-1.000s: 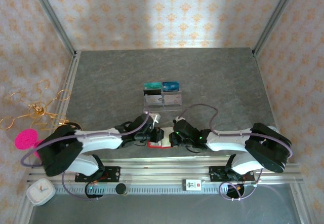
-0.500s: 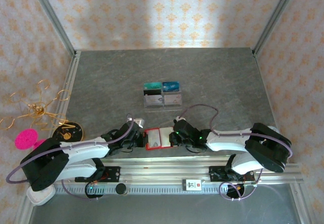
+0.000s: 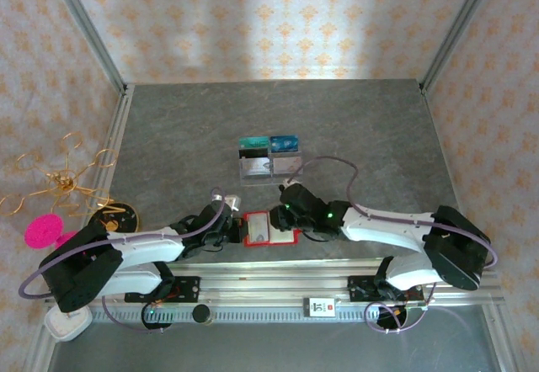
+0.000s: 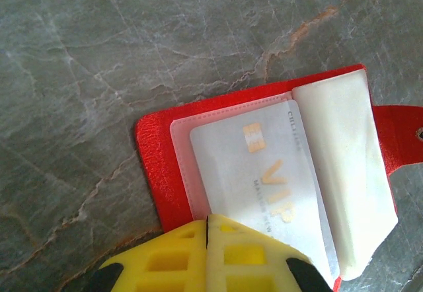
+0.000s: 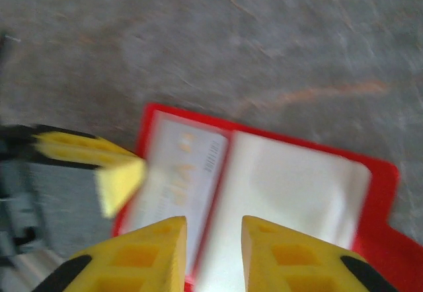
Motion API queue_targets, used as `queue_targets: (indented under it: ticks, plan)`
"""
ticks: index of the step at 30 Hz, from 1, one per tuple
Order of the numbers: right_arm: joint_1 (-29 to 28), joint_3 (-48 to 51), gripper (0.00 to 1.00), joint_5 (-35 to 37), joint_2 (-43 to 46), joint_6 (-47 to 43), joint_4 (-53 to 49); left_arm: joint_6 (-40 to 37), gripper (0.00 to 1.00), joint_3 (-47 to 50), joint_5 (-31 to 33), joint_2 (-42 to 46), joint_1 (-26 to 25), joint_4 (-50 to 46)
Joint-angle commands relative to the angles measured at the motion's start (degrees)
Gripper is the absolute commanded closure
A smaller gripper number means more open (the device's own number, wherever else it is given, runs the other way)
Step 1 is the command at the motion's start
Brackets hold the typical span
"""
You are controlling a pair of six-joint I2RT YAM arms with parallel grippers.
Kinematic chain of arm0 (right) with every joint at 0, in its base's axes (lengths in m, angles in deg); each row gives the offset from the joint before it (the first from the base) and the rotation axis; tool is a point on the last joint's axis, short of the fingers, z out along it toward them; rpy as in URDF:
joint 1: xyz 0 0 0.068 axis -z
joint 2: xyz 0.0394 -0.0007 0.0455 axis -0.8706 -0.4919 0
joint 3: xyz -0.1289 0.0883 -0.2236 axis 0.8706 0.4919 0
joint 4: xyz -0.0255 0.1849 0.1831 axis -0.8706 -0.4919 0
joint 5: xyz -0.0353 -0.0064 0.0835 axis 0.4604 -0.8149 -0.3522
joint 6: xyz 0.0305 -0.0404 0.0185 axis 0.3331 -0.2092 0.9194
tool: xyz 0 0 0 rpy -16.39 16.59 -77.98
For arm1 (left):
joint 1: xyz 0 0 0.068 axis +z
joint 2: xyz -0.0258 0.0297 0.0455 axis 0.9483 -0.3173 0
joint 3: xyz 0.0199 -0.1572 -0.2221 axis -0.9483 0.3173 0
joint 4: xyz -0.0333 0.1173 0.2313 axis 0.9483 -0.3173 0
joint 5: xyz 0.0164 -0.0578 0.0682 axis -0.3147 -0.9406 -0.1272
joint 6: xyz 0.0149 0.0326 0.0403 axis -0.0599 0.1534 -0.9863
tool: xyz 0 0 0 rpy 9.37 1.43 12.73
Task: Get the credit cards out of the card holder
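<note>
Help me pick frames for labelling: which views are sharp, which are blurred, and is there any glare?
Left wrist: sharp, the lettering on the silvery card in the red card holder is crisp. Right wrist: motion-blurred, that lettering smears. Top external: sharp, with a bright washed-out patch on the back wall.

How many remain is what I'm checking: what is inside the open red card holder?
The card holder shows one silvery card with gold VIP lettering in a clear pocket. The whitish pocket leaf beside it hides whatever it holds or covers.
</note>
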Motion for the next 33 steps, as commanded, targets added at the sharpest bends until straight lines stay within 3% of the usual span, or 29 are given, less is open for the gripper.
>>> queue_targets:
  ticks: [1,6,22,33]
  plan:
    - [0.27,-2.98,0.72,-6.08,-1.14,-2.16,-0.13,-0.84,1.00,1.72,-0.28,0.07,0.23,-1.12]
    - [1.06,-4.51,0.76,-12.33,-8.80,0.07,3.72,-1.18,1.00,2.15,0.07,0.37,0.24,-0.75]
    - [3.55,-1.26,0.84,-13.26,-13.25,5.03,6.88,-1.90,1.00,2.16,-0.11,-0.80,0.19,0.39]
    - [3.55,-1.69,0.85,-11.82,-15.86,6.27,5.33,-2.16,1.00,2.62,-0.02,-0.41,0.25,0.56]
